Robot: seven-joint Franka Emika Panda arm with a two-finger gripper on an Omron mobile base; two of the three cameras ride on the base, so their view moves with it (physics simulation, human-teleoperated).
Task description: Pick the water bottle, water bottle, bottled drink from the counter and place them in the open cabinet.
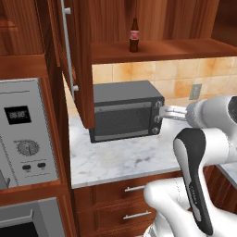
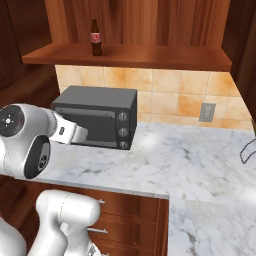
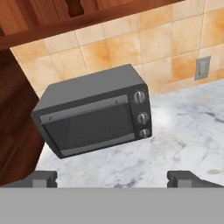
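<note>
The bottled drink [image 1: 134,35], a slim brown bottle with a red label, stands upright on the shelf of the open cabinet [image 1: 162,51], toward its left end [image 2: 95,38]. The water bottles are out of view. My gripper [image 3: 113,179] is open with nothing between its fingertips [image 3: 43,178]. It hangs over the marble counter [image 3: 183,140], facing the front of a toaster oven, well below the shelf. In the left base view the hand [image 1: 172,112] reaches in from the right at the oven's knob side.
A dark toaster oven [image 1: 125,111] sits on the counter [image 1: 115,162] under the shelf, against the tiled wall. The cabinet door [image 1: 78,60] swings out over the counter's left end. A wall oven panel [image 1: 25,134] stands at far left. A wall outlet [image 2: 207,112] is to the right.
</note>
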